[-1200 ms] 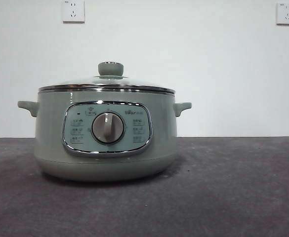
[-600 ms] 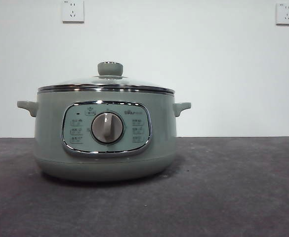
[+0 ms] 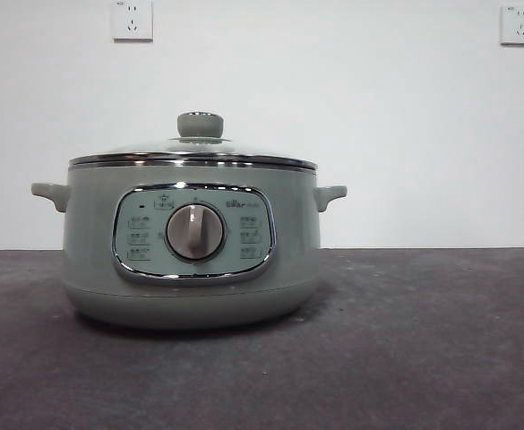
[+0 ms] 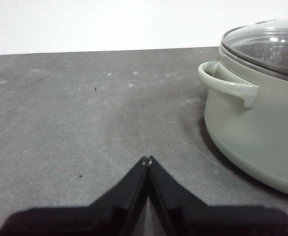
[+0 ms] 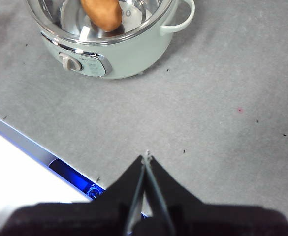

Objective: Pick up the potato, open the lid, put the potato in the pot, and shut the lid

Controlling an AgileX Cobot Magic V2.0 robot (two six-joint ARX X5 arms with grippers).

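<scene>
Lab-like test bench: bare white wall (image 3: pixel 378 125), grey tabletop (image 3: pixel 423 340).

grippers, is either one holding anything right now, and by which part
Nothing is held. The left gripper and right gripper are both shut and empty above the table; the potato lies in the pot.

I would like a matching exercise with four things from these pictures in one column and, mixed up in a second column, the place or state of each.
Things:
1. orange-brown potato
2. glass lid with sage-green knob
3. left gripper
4. pale sage-green pot

Places or states:
A. jaws shut, beside the pot's handle
B. standing on the grey table
C. inside the pot
D. closed on the pot's rim

Pairs: 1-C, 2-D, 3-A, 4-B
</scene>
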